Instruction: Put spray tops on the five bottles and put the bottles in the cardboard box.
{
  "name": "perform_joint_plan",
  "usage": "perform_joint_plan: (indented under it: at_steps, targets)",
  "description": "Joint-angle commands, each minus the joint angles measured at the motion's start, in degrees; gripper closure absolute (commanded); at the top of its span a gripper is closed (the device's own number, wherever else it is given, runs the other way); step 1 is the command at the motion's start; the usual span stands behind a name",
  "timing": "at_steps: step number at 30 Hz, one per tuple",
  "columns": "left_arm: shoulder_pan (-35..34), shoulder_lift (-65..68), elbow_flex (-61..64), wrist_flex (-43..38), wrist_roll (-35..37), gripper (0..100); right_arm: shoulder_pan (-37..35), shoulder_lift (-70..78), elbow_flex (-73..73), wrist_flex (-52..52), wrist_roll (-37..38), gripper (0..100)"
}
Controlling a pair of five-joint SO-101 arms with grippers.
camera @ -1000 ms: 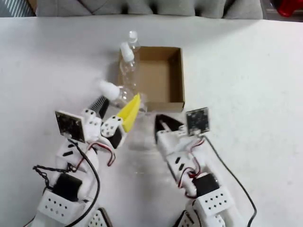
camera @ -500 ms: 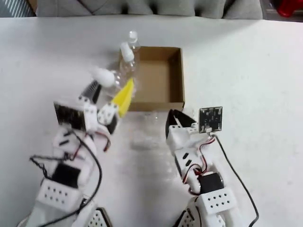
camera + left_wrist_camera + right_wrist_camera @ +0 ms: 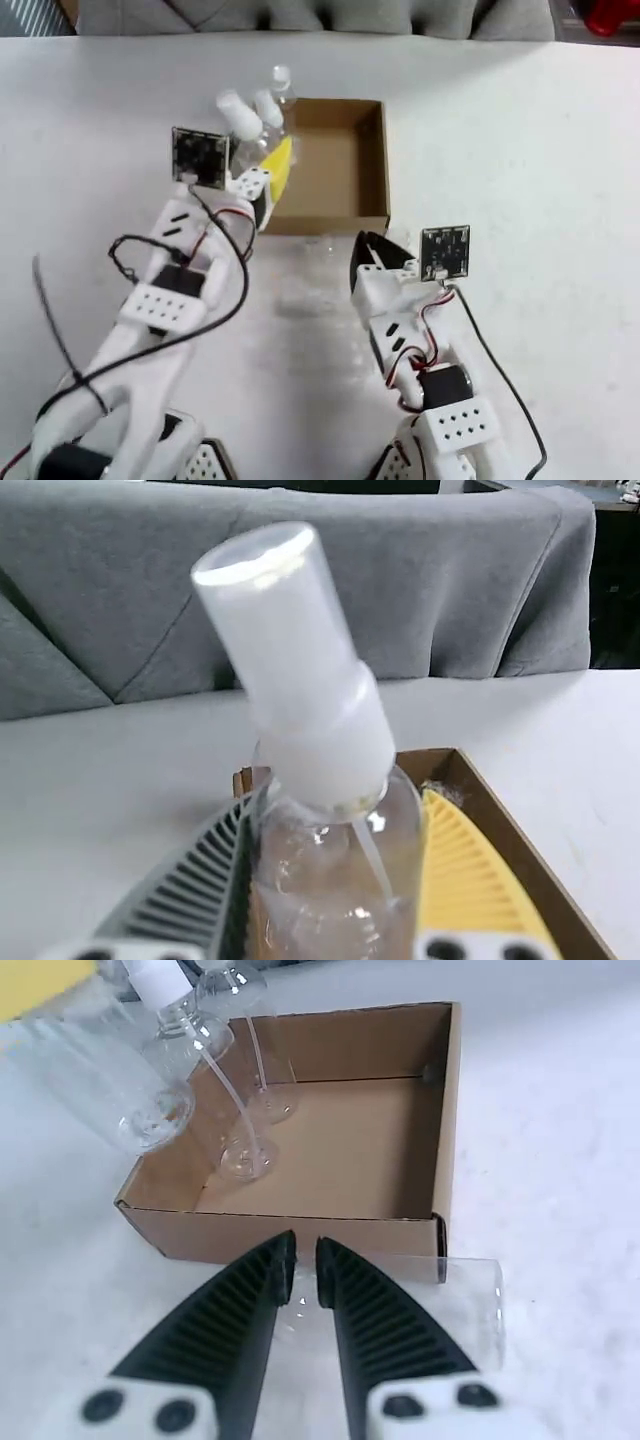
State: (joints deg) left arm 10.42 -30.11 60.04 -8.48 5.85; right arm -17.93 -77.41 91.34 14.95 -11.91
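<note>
My left gripper (image 3: 256,152) is shut on a clear bottle (image 3: 335,880) with a white spray top (image 3: 236,110), held tilted over the left wall of the cardboard box (image 3: 340,165). The grey and yellow fingers (image 3: 470,880) clamp the bottle's body. Two more topped bottles (image 3: 272,100) stand inside the box along its left side, and the right wrist view shows their bases (image 3: 255,1135). My right gripper (image 3: 375,250) sits shut just in front of the box's near wall. Its black fingers (image 3: 250,1310) lie over a clear bottle (image 3: 468,1295) on its side on the table.
The right half of the box floor (image 3: 370,1155) is bare. White table (image 3: 520,150) spreads to both sides of the box. A grey sofa (image 3: 430,570) runs behind the table's far edge, with a red object (image 3: 610,14) at the back right.
My left arm has carried its bottle from the box's front left corner forward and up to the box's left wall. The right gripper shifted slightly right, then stayed still.
</note>
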Motion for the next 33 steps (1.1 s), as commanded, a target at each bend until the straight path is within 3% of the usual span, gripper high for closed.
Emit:
perform_joint_plan:
  at_steps: [1,11,33]
  targets:
    - [-0.8,5.7,-4.2,-8.3,-0.2,98,0.5,-0.3,-1.0,0.6,0.2,98.1]
    - [-1.0,15.6,-4.3,-15.7,-0.4,98,0.3,-0.3,-1.0,0.6,0.2,98.1]
    - [-2.3,28.7,-4.3,-21.4,-0.6,98,0.3,-0.3,-1.0,0.6,0.2,98.1]
